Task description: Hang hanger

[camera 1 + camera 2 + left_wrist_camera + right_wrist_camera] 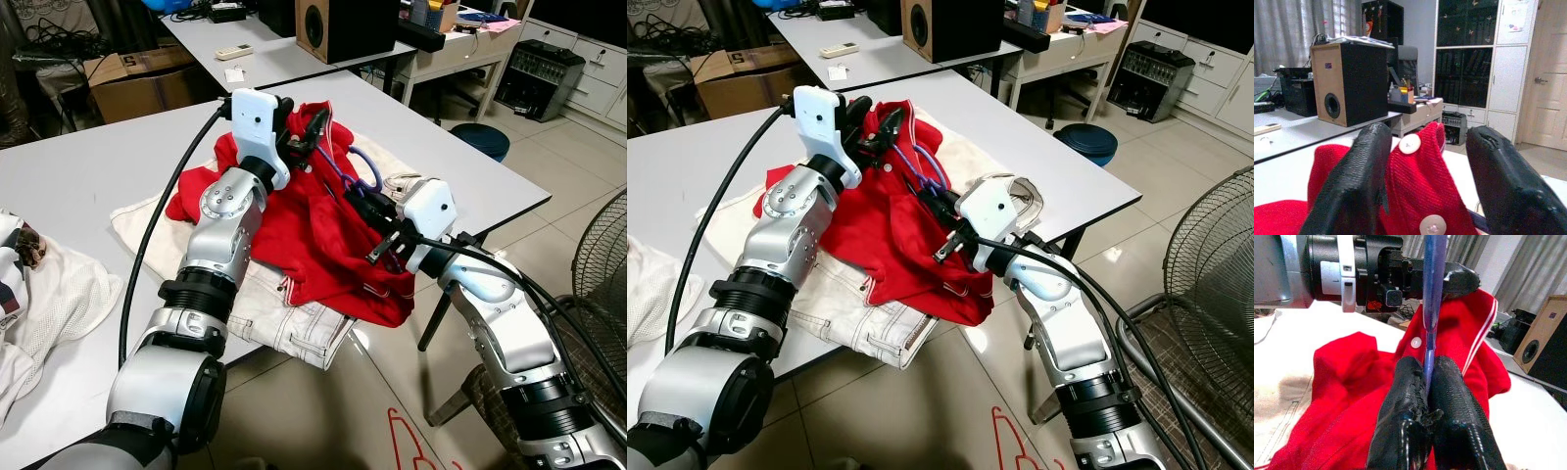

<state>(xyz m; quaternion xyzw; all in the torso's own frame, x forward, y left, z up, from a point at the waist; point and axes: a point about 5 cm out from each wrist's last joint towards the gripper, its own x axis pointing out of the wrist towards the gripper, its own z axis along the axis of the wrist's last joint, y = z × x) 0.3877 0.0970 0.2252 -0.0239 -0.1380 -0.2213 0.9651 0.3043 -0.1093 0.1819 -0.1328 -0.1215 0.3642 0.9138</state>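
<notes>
Here, nearest the camera, the two silver arms are reaching forward over the front edge of the white table (88, 186), where a red shirt (323, 245) is lying bunched on top of a pale, cream-coloured garment (284, 328) that is hanging slightly over the table's edge. The right gripper (364, 208) is sitting low against the right side of the red cloth, and the right wrist view is showing its two black fingers (1454, 406) pressed together on the thin purple bar of the hanger (1431, 298), which is running straight up between them. Just beyond it, the hanger (343, 171) is lying among the folds of the shirt, its purple loop showing above the red fabric between the two grippers. The left gripper (306, 137) is standing higher, at the upper part of the shirt near the collar; its fingers (1352, 181) are spread apart, with the red knit placket and two white buttons (1409, 144) rising in the gap between them, so it is straddling the cloth rather than pinching it. At the table's left end, a white mesh garment (49, 294) is lying well apart from the red one. Farther back, a second table is carrying a wooden speaker (338, 27), and a cardboard box (147, 78) is sitting on the floor beside it.
</notes>
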